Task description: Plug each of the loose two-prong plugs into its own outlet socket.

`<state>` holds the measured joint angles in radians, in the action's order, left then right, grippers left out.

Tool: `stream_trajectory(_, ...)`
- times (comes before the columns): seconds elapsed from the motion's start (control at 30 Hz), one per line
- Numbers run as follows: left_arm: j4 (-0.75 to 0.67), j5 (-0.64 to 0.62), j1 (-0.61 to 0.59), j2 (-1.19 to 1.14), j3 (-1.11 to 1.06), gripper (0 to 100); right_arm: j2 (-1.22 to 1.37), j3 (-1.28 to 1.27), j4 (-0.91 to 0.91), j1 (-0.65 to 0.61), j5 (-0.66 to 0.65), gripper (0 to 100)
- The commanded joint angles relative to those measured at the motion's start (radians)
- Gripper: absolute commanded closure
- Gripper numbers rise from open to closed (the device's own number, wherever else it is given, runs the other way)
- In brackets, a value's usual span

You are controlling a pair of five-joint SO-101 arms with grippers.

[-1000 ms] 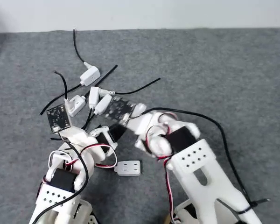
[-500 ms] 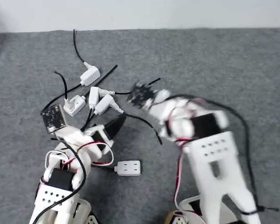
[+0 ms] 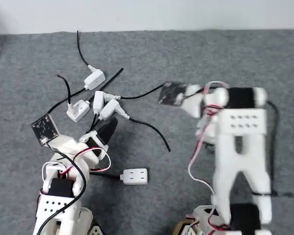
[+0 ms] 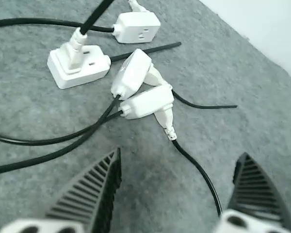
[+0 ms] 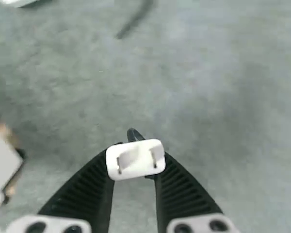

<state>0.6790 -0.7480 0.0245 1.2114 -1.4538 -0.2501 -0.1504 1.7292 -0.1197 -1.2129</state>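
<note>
Grey, felt-covered counter [image 3: 245, 63], meeting a pale wall along the far edge. Toward the far left corner, a loose cluster lying on the felt: an angled white socket [image 3: 94, 79] nearest the far edge, then a square white socket block [image 3: 78, 110] with a cabled plug [image 4: 75, 44] standing in it, and just beside that two white sockets [image 3: 104, 105], side by side and touching. Thin black cables [image 3: 147, 126] trailing from the cluster toward the middle. Near the near edge, well apart from the cluster, a flat white outlet strip [image 3: 135, 176].

The plug [image 5: 135, 158] in your right gripper [image 5: 134, 164] hides most of its cord from you, and a white shape [image 5: 0, 167] at the wrist view's edge is cut off, unidentifiable.
</note>
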Motion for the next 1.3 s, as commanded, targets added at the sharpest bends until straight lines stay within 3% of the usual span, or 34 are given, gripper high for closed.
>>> stream_trajectory(0.0, -0.112, -0.006, -0.009, 0.011, -0.035, 65, 0.039, -0.189, -0.182, -0.130, 0.028, 99.0)
stream_trajectory(0.17, -0.126, -0.005, -0.009, 0.011, -0.042, 65, 0.077, -0.414, -0.487, -0.314, 0.169, 99.0)
stream_trajectory(0.37, -0.126, -0.005, -0.009, 0.011, -0.042, 65, 0.139, -0.443, -0.584, -0.372, 0.292, 97.8)
stream_trajectory(0.6, -0.126, -0.005, -0.003, 0.011, -0.042, 65, 0.180, -0.443, -0.608, -0.372, 0.370, 74.2)
stream_trajectory(0.83, -0.126, -0.005, -0.002, 0.011, -0.042, 65, 0.182, -0.439, -0.664, -0.390, 0.370, 79.4)
stream_trajectory(1.27, -0.126, -0.005, -0.002, 0.011, -0.042, 65, 0.186, -0.445, -0.734, -0.398, 0.377, 79.7)
